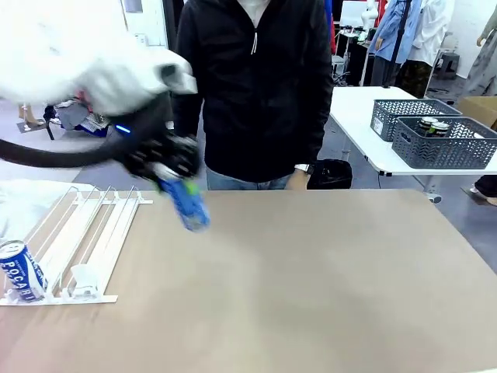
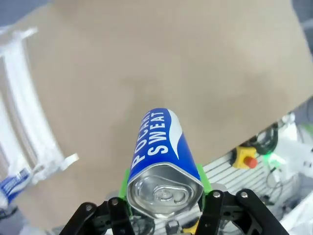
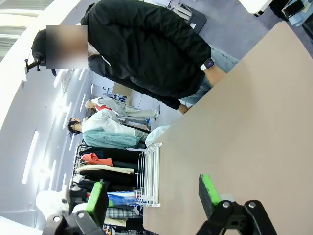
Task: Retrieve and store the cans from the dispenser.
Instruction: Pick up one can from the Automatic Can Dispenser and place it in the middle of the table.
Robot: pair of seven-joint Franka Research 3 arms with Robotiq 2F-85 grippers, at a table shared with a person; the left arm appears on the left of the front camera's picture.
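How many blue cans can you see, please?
2: one blue can clamped in the left pincer above the table; a second can at the dispenser's front stop, left lane. Others may be hidden.

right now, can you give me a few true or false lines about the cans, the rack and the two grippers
The left gripper grips a blue can. True.
The right gripper grips a can too. False: it is open, with nothing between its pads.
The rack has no cans in it. False: a second blue can sits at its front end.
The gripped can is out of the rack's lanes, over the table. True.
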